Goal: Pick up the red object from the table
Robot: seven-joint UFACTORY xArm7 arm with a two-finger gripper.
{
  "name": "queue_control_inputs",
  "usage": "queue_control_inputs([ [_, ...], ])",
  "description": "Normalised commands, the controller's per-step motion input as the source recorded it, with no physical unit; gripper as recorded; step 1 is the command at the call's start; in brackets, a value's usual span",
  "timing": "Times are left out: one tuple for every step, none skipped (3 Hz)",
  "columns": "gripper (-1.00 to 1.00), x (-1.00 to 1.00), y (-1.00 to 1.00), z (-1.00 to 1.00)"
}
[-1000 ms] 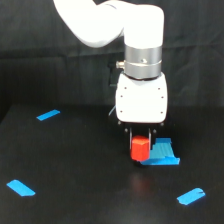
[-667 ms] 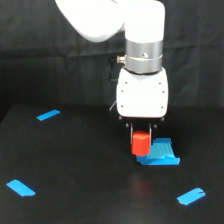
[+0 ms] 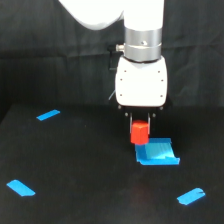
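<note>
Above the blue tray (image 3: 157, 152) on the table (image 3: 90, 170), the gripper (image 3: 140, 131) pinching the red object (image 3: 140, 133).

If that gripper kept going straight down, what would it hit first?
Probably the blue tray or the table beside it. The gripper holds the red object above the tray's near edge; depth is unclear.

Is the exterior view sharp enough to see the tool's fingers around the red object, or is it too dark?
Exterior view: soft overall. The red object shows bright, the tool fingers merge into the black backdrop, and a faint red glow lies on the table below it.
</note>
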Motion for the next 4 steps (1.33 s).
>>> queue_control_inputs([
  [-1.0,0.07,0.2,0.99],
  [-1.0,0.09,0.12,0.97],
  [-0.99,0.07,0.04,0.72],
  [-0.99,0.02,0.0,0.21],
])
